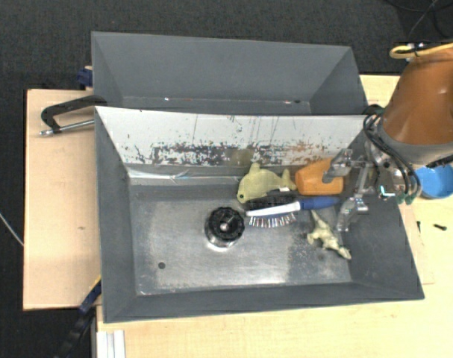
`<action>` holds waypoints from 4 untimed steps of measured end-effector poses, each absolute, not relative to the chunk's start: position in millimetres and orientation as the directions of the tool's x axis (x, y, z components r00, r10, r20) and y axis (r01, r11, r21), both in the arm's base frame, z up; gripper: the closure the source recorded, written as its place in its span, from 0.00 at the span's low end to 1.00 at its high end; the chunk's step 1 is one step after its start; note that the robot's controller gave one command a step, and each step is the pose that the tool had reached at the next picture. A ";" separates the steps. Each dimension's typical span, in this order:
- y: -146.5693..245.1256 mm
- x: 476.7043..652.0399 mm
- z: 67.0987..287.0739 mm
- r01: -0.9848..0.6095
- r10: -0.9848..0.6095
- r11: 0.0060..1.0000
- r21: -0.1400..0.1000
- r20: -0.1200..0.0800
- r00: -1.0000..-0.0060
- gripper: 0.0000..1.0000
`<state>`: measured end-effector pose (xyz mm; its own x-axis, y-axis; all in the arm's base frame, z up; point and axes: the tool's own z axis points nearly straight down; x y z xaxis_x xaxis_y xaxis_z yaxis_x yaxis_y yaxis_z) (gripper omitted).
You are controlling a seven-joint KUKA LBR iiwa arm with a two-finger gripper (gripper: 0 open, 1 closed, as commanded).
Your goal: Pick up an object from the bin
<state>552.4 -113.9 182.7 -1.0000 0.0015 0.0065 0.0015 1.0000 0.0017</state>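
The gripper (343, 222) was seen just above a small tan toy figure (327, 239) lying at the right of the bin (174, 274), near a blue-handled brush (275, 213); its opening could not be judged

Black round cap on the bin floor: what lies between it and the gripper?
In the camera view, a brush with white bristles and a blue handle lies between the black cap and the gripper.

round cap (225, 224) left of brush (275, 213) | figurine (328, 239) perhaps touching pincer (344, 222)
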 end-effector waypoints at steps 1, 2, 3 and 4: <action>-116.3 552.9 95.7 -0.012 -0.012 1.000 -0.001 -0.020 -1.000 0.00; -120.1 550.8 96.4 -0.007 -0.007 1.000 -0.004 -0.009 -1.000 1.00; -119.4 554.5 182.5 0.006 0.006 1.000 -0.002 -0.014 -1.000 1.00; -125.0 557.2 269.7 0.029 0.029 1.000 -0.002 -0.016 -0.999 1.00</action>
